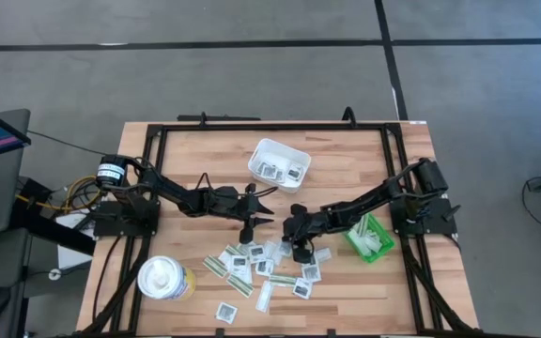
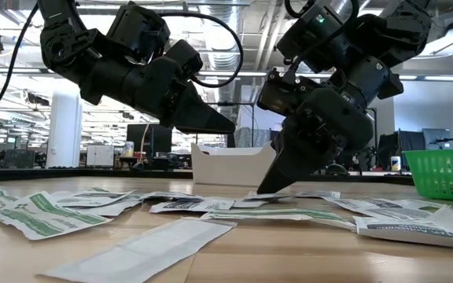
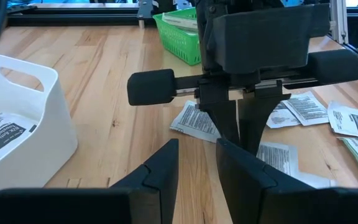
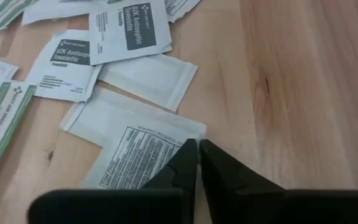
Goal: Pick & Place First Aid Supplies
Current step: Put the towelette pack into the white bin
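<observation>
Right gripper [image 4: 197, 163], lowered to the table, fingers pressed together with their tips at the corner of a printed white packet [image 4: 138, 155]; whether the packet is pinched cannot be told. Left gripper [image 3: 194, 165], raised above the wood just beside it, jaws a narrow gap apart, holding nothing. First aid supplies [image 1: 261, 268] lie scattered flat across the near middle of the wooden table [image 1: 346, 300]; a few sit in the white tray [image 1: 278, 160]. Green bin [image 1: 369, 239] stands at the right, a white canister [image 1: 164, 278] at the near left.
</observation>
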Robot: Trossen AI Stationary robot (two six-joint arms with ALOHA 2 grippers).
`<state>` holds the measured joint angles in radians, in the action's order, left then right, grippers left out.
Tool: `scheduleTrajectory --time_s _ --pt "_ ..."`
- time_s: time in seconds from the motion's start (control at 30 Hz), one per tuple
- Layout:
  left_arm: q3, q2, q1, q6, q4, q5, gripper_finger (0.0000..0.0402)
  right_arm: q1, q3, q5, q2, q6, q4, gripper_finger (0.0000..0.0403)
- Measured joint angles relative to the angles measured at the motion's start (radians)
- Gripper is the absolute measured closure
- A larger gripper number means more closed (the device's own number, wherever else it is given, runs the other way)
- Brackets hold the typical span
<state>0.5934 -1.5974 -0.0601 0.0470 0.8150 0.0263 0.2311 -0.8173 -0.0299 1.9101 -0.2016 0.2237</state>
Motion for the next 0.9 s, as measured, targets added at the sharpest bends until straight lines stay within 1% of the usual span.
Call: scheduleTrajectory --time_s 0.1,0.37,0.53,0.67,0.77,0.83,0.9 --pt "0.000 0.000 0.000 0.000 0.000 0.000 0.0294 -0.004 -0.001 0.000 -0.010 -0.005 -0.001 0.0399" --pt "0.000 0.000 0.000 0.000 0.000 0.000 0.0294 -0.005 -0.011 -0.011 -0.103 -0.017 -0.037 0.0401" --pt "0.000 0.000 0.000 0.000 0.000 0.000 0.0294 0.000 -0.012 -0.072 -0.139 -0.020 -0.074 0.0401" --pt "-0.001 0.000 0.000 0.000 0.000 0.000 0.0294 0.001 -0.012 -0.107 -0.141 -0.019 -0.096 0.0402" --pt "-0.001 0.000 0.000 0.000 0.000 0.000 0.0294 -0.006 -0.013 -0.173 -0.145 -0.017 -0.102 0.0402" --pt "-0.001 0.000 0.000 0.000 0.000 0.000 0.0294 -0.017 -0.023 -0.274 -0.166 -0.017 -0.149 0.0402" --pt "-0.001 0.000 0.000 0.000 0.000 0.000 0.0294 -0.030 -0.049 -0.398 -0.196 -0.016 -0.197 0.0402"
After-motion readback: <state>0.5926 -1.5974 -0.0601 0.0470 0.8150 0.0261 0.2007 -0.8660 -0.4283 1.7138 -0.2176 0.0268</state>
